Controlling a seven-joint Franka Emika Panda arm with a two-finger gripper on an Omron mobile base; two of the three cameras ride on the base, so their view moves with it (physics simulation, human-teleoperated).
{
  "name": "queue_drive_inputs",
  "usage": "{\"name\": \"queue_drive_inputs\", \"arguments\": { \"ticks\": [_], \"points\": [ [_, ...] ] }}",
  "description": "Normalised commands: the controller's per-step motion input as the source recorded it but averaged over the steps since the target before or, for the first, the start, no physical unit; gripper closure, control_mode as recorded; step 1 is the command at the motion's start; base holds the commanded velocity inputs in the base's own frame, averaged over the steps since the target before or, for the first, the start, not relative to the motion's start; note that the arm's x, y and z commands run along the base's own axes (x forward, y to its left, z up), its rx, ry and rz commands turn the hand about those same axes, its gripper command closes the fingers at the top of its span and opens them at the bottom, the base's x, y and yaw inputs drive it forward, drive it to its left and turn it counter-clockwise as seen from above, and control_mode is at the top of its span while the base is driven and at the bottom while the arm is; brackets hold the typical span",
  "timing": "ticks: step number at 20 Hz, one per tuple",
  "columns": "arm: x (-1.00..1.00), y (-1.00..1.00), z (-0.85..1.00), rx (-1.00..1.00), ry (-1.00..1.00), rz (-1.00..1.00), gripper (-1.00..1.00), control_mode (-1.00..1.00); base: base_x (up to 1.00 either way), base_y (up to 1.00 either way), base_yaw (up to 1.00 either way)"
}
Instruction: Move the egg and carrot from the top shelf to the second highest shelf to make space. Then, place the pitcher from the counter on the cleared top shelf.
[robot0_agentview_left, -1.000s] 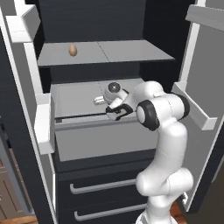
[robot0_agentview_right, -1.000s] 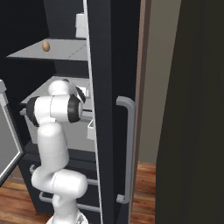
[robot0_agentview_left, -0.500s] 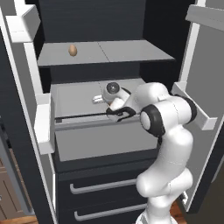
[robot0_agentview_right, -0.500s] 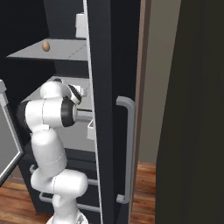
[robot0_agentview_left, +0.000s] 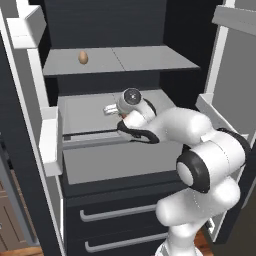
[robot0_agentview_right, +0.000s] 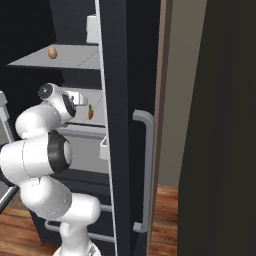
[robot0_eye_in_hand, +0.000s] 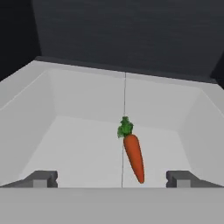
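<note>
In the left base view the arm hides the carrot (robot0_eye_in_hand: 133, 155).

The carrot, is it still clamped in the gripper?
No, in the hand view the carrot lies loose on the second highest shelf, with the gripper open and its fingertips well apart.

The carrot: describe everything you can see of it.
The carrot is a small orange tapered root with a green leafy tuft at one end. It lies flat on the second highest shelf, along the shelf's centre seam, with the leaves pointing toward the back wall and the tip toward the camera. It lies beyond and below the fingertips of the open gripper, which do not touch it. Only the shelf touches it.
</note>
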Motion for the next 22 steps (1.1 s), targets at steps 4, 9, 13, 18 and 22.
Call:
{"name": "queue_drive_inputs", "arguments": {
  "ticks": [4, 9, 13, 18, 22],
  "points": [
    [-0.78, 0.15, 0.98, 0.0, 0.0, 0.1, -1.0, -1.0, 0.0, 0.0, 0.0],
    [-0.62, 0.22, 1.0, 0.02, 0.0, 0.16, -1.0, -1.0, 0.0, 0.0, 0.0],
    [-0.39, 0.23, 0.92, 0.03, 0.0, 0.22, -1.0, -1.0, 0.0, 0.0, 0.0],
    [-0.05, 0.23, 0.85, 0.01, 0.0, 0.18, -1.0, -1.0, 0.0, 0.0, 0.0],
    [0.03, 0.19, 0.68, 0.0, 0.0, 0.1, -1.0, -1.0, 0.0, 0.0, 0.0]
  ]
}}
